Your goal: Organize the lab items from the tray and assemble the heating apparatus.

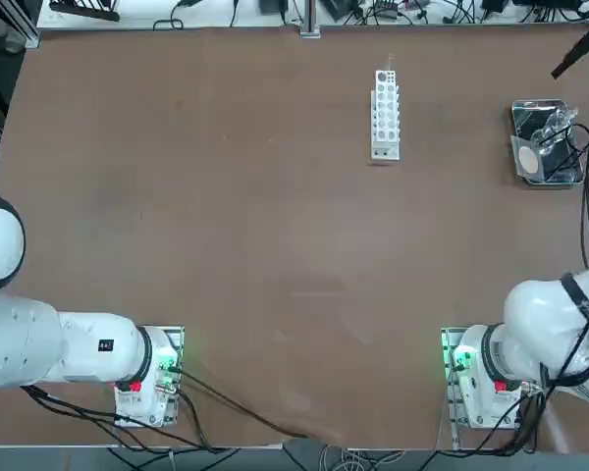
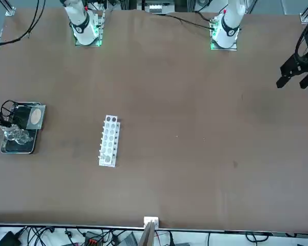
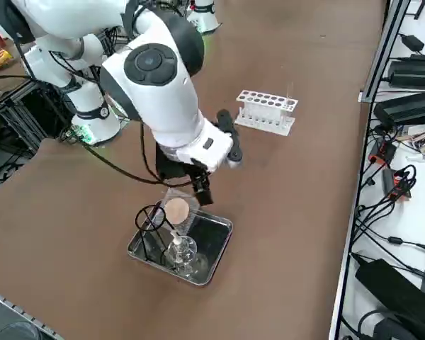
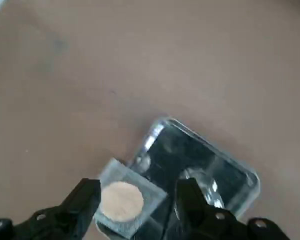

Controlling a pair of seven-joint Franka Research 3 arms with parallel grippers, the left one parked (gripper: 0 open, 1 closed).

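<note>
Overhead, the small shiny metal tray (image 1: 548, 143) sits at the table's far right, holding the square grey mesh with its tan round centre (image 1: 529, 157), the black wire ring stand (image 1: 569, 154) and the clear glass burner (image 1: 547, 126). From the right side, the right gripper (image 3: 202, 191) hangs high above the mesh. Wrist view shows its fingers (image 4: 85, 199) spread open astride that light, thin, stiff mesh, probably best pinched by an edge; the burner looks fragile and slippery.

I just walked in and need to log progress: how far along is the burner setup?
Nothing is done yet: the burner, ring stand and mesh all sit in the tray. In hand: the right gripper hovers open above the mesh. Left: moving all three out and stacking them.
</note>
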